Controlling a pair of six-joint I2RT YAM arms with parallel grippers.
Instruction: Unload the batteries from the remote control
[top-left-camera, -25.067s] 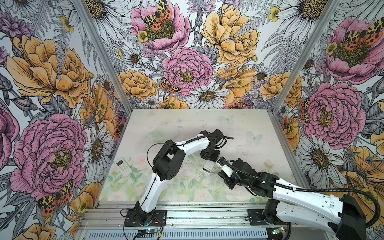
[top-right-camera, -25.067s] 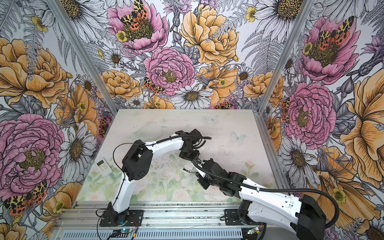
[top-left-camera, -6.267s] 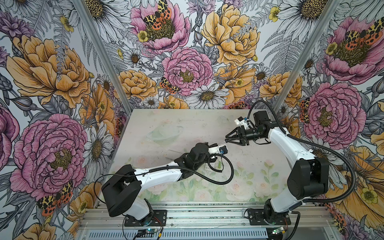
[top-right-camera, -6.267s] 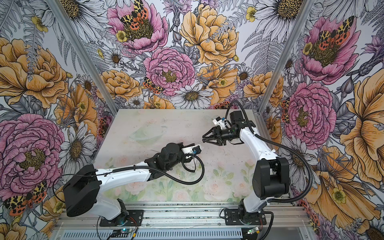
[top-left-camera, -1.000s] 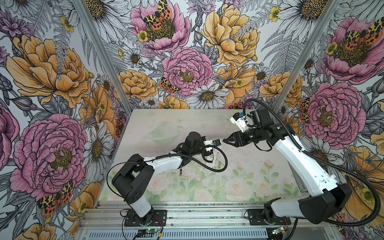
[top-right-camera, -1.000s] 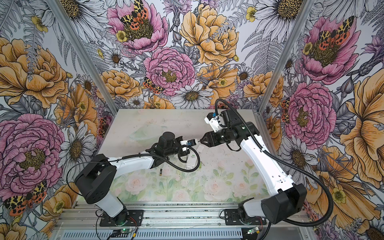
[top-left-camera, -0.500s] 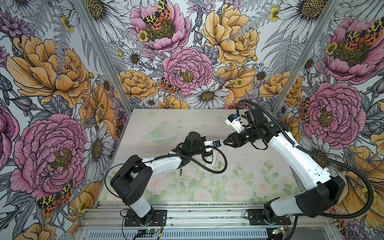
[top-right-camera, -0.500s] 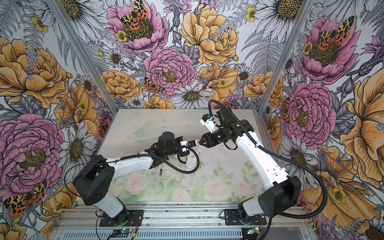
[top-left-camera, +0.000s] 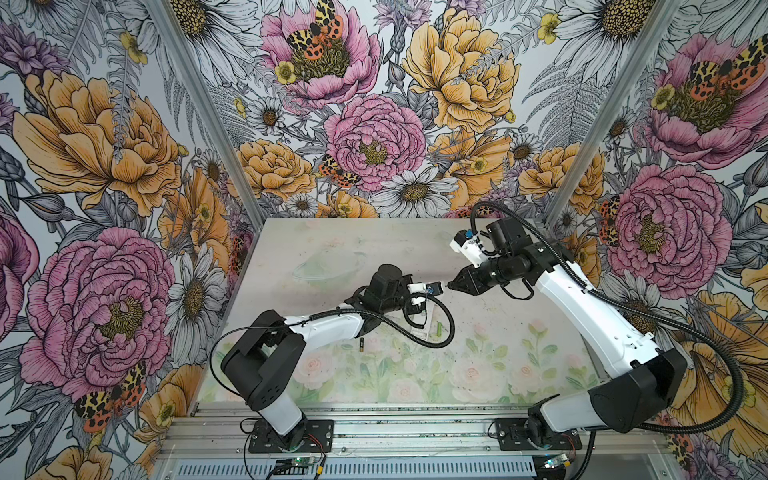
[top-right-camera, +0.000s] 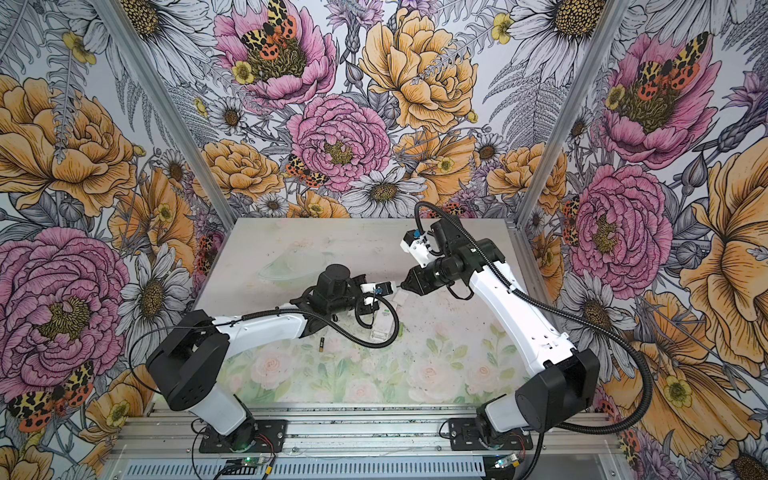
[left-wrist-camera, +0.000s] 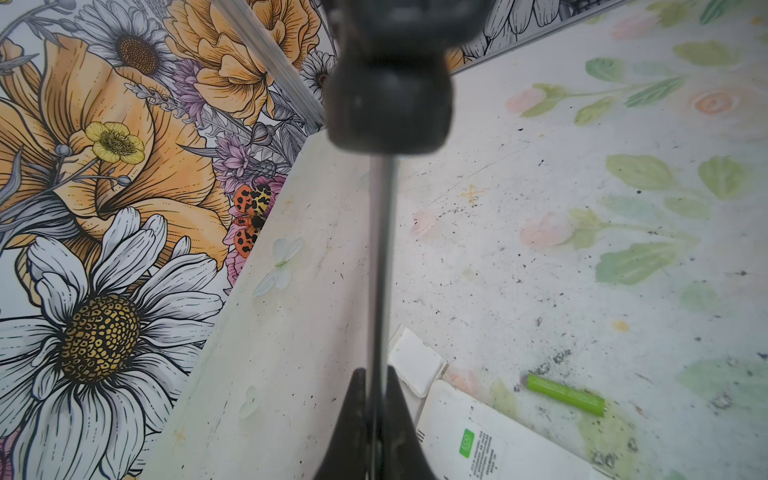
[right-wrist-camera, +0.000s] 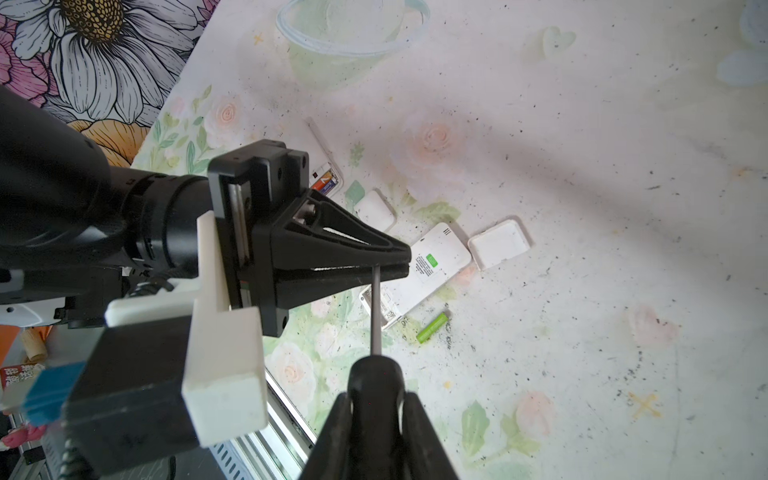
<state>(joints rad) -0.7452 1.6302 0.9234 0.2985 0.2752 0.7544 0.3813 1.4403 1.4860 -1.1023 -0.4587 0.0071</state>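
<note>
Right wrist view tells me most. The right gripper (right-wrist-camera: 376, 399) is pressed onto the black handle of the slim steel-shafted screwdriver (right-wrist-camera: 375, 316). The shaft's far end lies between the jaws of the left gripper (right-wrist-camera: 407, 264). Those jaws stand nearly together around the shaft, and I cannot tell whether they pinch it or sit loose about it.

The lime-green cylindrical battery (right-wrist-camera: 433, 327) lies free on the flower-printed counter (right-wrist-camera: 602, 187). It is just beside the white plastic remote control with the green label (right-wrist-camera: 436, 262), which rests back up. In both top views the black gold-ended battery (top-left-camera: 362, 345) lies on the counter near the left arm. An orange-red battery (right-wrist-camera: 328, 181) sits in the open bay of a second white remote control (right-wrist-camera: 324, 164), half hidden behind the left gripper. Something dark lies next to it, which I cannot identify. Two white rounded-square battery covers (right-wrist-camera: 376, 210) lie off beside the remotes.

I judge these cells light, rigid and smooth, so they will roll on the counter and squirt out of a skewed pinch. I would take a loose one across the middle of its barrel, jaws square to its length. The seated one is probably sprung end to end. I would lever up the end away from the spring, with the light remote pinned so it cannot skate.
</note>
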